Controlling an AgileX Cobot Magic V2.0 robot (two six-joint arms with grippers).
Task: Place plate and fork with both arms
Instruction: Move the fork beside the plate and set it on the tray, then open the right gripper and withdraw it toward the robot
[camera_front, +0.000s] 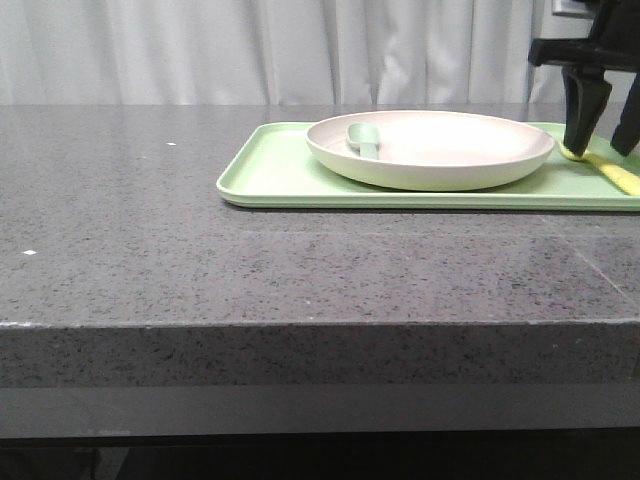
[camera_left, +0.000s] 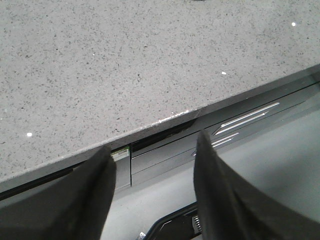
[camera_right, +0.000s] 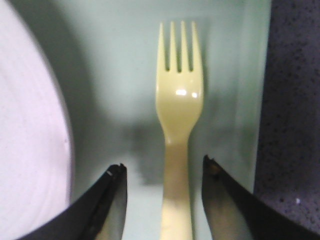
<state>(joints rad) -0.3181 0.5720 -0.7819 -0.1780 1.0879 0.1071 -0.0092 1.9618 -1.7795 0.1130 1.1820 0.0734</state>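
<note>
Right wrist view: right gripper (camera_right: 162, 200), fingers (camera_right: 111, 200) apart, straddles the handle of the pale-yellow plastic fork (camera_right: 178, 107) lying on the light-green rectangular tray (camera_front: 270, 165) beside the cream round plate (camera_front: 430, 150); fork just set down and released, next moving away; left gripper (camera_left: 152, 192) open, idle off the desk (camera_front: 150, 220).

A dark grey speckled stone counter (camera_front: 150, 200) fills the front view, its thick front edge catching a pale line of light, with a dimmer band and near-black shadow below it. Behind it hangs a white pleated curtain (camera_front: 250, 50) across the whole back (soft, even light, no hard shadows on the folds). In the left wrist view the counter edge runs diagonally, and under it sit glossy dark panels (camera_left: 240, 125) with bright streaks of reflection and a grey floor (camera_left: 285, 165).
</note>
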